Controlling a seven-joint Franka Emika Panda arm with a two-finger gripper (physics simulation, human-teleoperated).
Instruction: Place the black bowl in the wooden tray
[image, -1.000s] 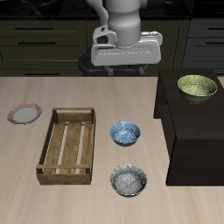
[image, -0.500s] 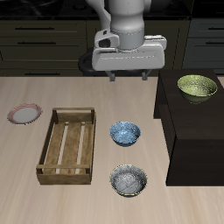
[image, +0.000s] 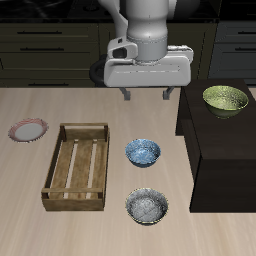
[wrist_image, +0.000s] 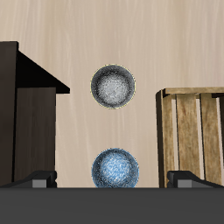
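The black bowl (image: 147, 207), dark outside and speckled grey inside, stands on the table near the front edge. It also shows in the wrist view (wrist_image: 113, 86). The wooden tray (image: 52, 168) lies beside it with nothing inside, and one end shows in the wrist view (wrist_image: 194, 131). My gripper (image: 146, 95) hangs high above the table's back part, well behind the black bowl. It is open and holds nothing. Its fingertips (wrist_image: 39, 178) show at the wrist view's edge.
A blue-patterned bowl (image: 142, 152) stands between the gripper and the black bowl, and shows in the wrist view (wrist_image: 116, 168). A tall black box (image: 215, 150) carries a yellow-green bowl (image: 226, 99). A small pink-rimmed plate (image: 28, 130) lies beside the tray.
The gripper has come down and slightly forward over the table. The bowls and the tray have not moved.
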